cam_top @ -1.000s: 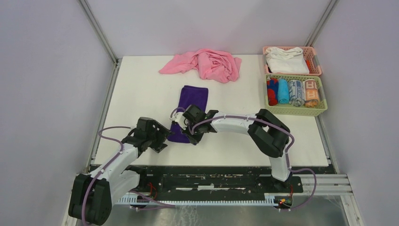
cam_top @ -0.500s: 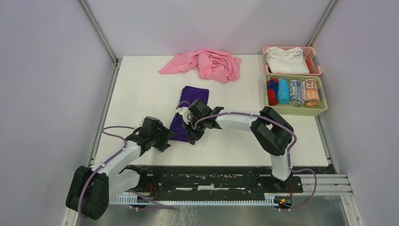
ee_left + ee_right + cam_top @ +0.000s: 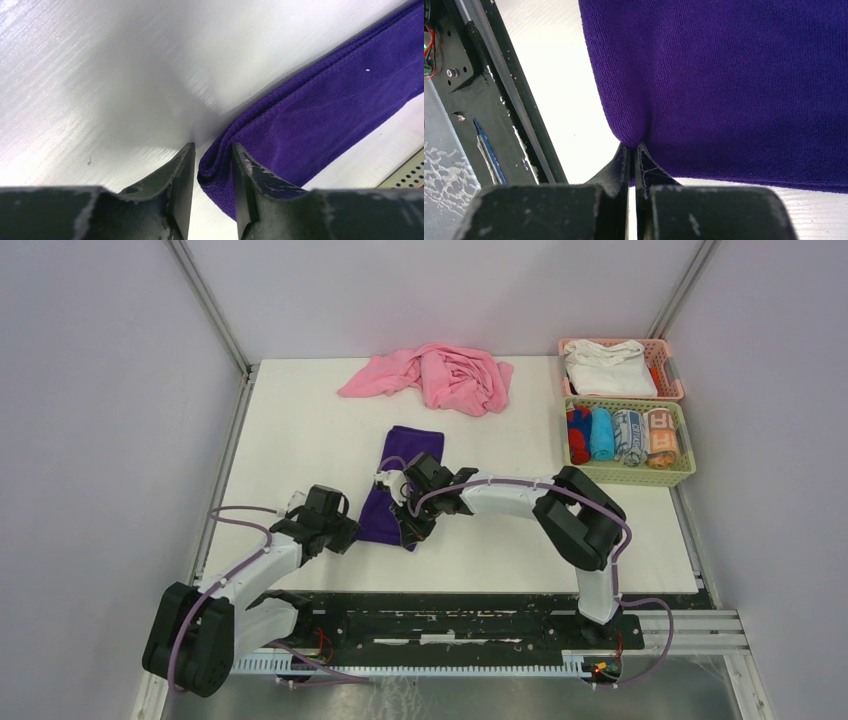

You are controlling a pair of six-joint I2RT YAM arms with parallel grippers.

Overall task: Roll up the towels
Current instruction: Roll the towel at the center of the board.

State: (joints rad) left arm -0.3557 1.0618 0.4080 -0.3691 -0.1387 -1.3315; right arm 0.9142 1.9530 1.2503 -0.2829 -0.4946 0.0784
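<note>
A deep purple towel (image 3: 408, 452) lies lengthwise on the white table, its near end lifted and folded. My right gripper (image 3: 408, 524) is shut on that near edge; in the right wrist view the purple cloth (image 3: 724, 75) puckers where the gripper (image 3: 634, 146) pinches it. My left gripper (image 3: 348, 531) is at the towel's near-left corner. In the left wrist view the folded corner (image 3: 217, 167) sits between the gripper's (image 3: 212, 147) narrowed jaws. The right finger (image 3: 245, 170) touches the cloth, and a slim gap shows at the left finger (image 3: 182, 170).
A large crumpled pink cloth (image 3: 440, 375) lies at the back of the table. At the back right a pink basket (image 3: 668, 372) holds a white cloth (image 3: 605, 370). A green basket (image 3: 686, 458) holds several rolled cloths. A black rail (image 3: 499, 100) runs along the near edge.
My left gripper has slid right onto the towel's near-left corner and its jaws have narrowed around it. My right gripper has carried the near edge slightly toward me.
</note>
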